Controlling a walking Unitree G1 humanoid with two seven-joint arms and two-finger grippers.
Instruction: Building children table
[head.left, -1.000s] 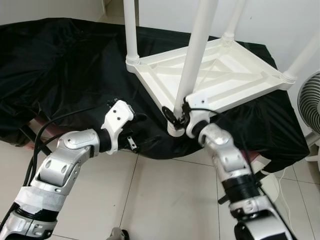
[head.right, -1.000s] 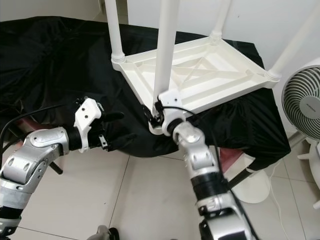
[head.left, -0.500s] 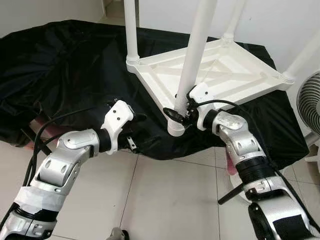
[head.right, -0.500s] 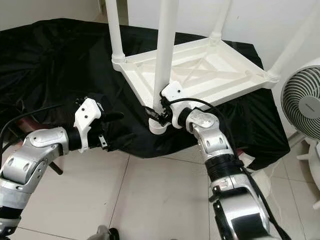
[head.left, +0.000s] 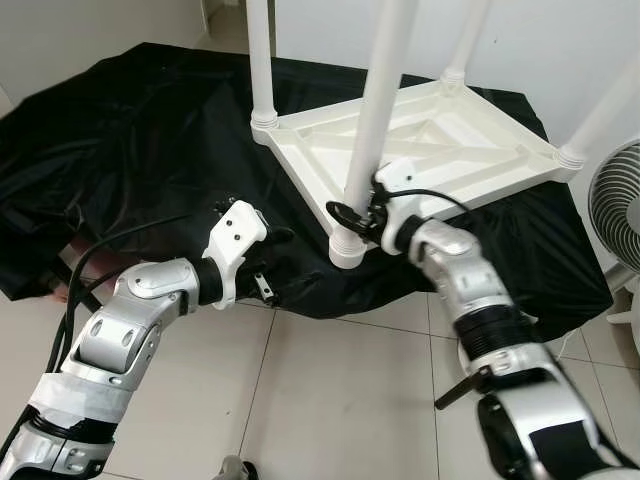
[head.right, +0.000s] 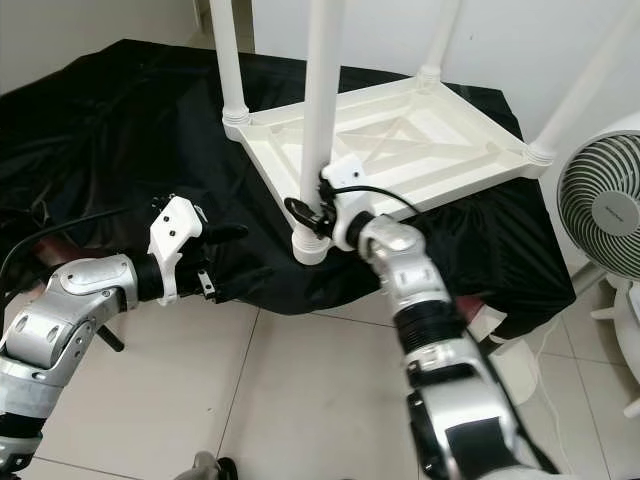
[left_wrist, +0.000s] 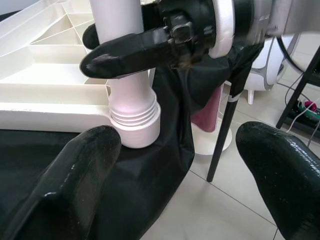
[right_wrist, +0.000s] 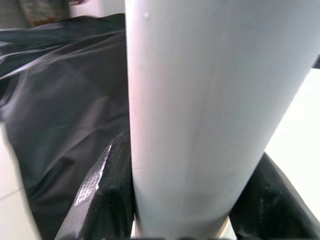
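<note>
A white plastic children's table (head.left: 440, 150) lies upside down on a black sheet (head.left: 130, 150), its legs pointing up. My right gripper (head.left: 352, 213) is shut on the near leg (head.left: 375, 110) just above its threaded socket (head.left: 346, 247) at the table's front corner. That leg (right_wrist: 210, 100) runs between my right fingers (right_wrist: 100, 195) in the right wrist view. My left gripper (head.left: 272, 262) hovers open over the sheet's front edge, left of the socket. Its fingers (left_wrist: 75, 170) frame the socket (left_wrist: 134, 125) in the left wrist view.
A white fan (head.right: 605, 210) stands on the floor at the right. The black sheet drapes over a low frame with dark legs (left_wrist: 220, 135). Beige tiled floor (head.left: 320, 400) lies in front. A white wall (head.left: 560, 40) is close behind the table.
My right arm has swung left and its gripper has slid a little up and left around the near leg. The table's front corner has shifted slightly left. The left arm has not moved.
</note>
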